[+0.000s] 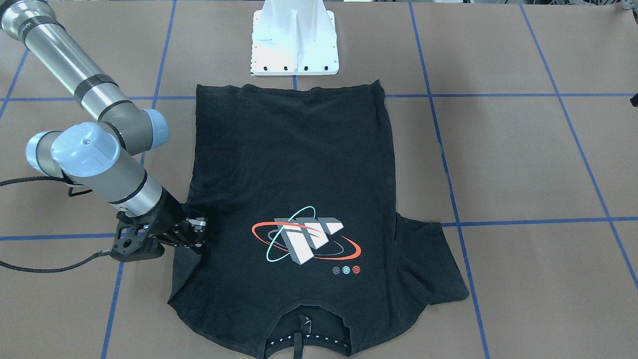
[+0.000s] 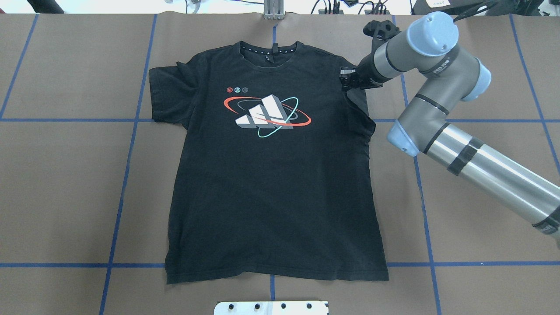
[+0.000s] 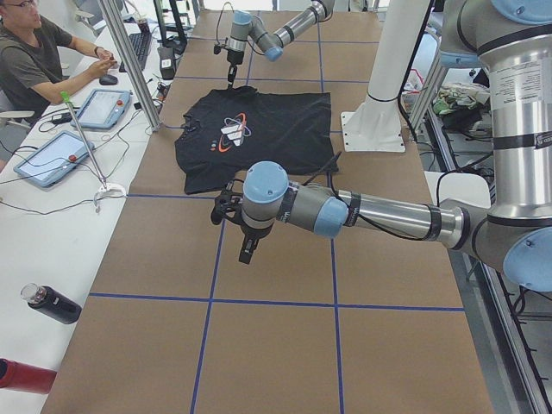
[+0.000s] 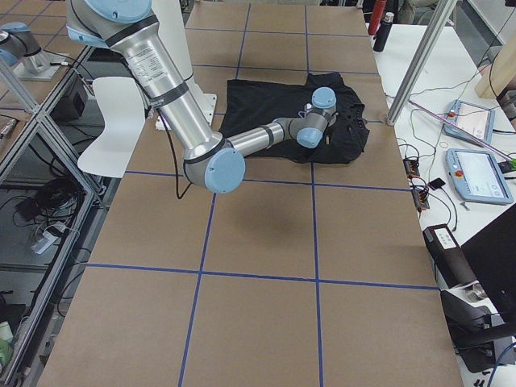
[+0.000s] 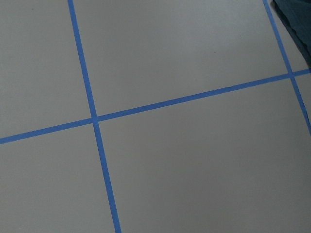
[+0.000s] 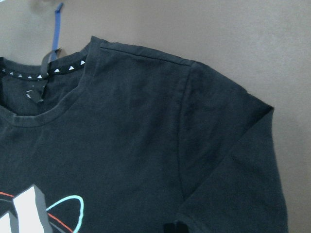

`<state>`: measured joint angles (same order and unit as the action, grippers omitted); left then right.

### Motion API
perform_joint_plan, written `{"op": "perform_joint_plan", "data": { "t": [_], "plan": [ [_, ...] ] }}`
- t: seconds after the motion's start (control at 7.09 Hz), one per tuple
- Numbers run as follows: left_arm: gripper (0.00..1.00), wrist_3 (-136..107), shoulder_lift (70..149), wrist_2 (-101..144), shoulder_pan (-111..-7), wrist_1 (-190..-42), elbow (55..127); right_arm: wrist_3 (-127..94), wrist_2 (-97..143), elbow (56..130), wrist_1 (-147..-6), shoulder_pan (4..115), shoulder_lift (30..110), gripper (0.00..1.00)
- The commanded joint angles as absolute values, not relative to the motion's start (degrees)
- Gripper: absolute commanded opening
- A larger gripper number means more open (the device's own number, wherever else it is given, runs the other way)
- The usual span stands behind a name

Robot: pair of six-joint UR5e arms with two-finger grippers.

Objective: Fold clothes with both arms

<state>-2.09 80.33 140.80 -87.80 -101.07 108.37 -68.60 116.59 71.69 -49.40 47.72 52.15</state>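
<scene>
Currently the T-shirt (image 2: 271,197) is lying flat, print up, before the pedestal base (image 2: 271,308), hem nearest it, long axis running straight away. The right gripper (image 2: 347,79) is sitting at the far sleeve (image 6: 233,160), grip unclear. The left gripper (image 3: 245,255) is hovering off the cloth and I cannot tell its state; the right one is nearer.

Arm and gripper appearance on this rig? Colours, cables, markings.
The right arm and left arm are silver-grey tubes with grey joints, light blue caps and black bands; white lettering on the right one. The right gripper and left gripper are black. A black braided cable runs to the right wrist.
</scene>
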Motion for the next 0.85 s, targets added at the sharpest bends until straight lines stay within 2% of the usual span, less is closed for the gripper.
{"op": "perform_joint_plan", "data": {
  "t": [0.0,0.28,0.42,0.56,0.71],
  "plan": [
    [1.0,-2.2,80.33,140.8,-87.8,-101.07,108.54,-71.36,111.63,68.48,-51.68,44.04,46.6,0.0],
    [1.0,-2.28,80.33,140.89,-87.72,-101.07,108.54,-71.37,110.58,66.45,-51.68,43.33,45.35,0.0],
    [1.0,-2.29,80.42,140.98,-87.71,-101.07,108.63,-71.37,109.52,66.45,-51.68,42.72,45.35,0.37],
    [1.0,-2.29,81.81,140.98,-87.54,-101.16,108.2,-71.37,109.34,66.79,-51.42,42.63,45.44,0.99],
    [1.0,-4.55,85.31,140.98,-87.45,-101.25,107.24,-71.45,109.34,67.32,-51.07,42.63,45.7,1.0]
  ]
}}
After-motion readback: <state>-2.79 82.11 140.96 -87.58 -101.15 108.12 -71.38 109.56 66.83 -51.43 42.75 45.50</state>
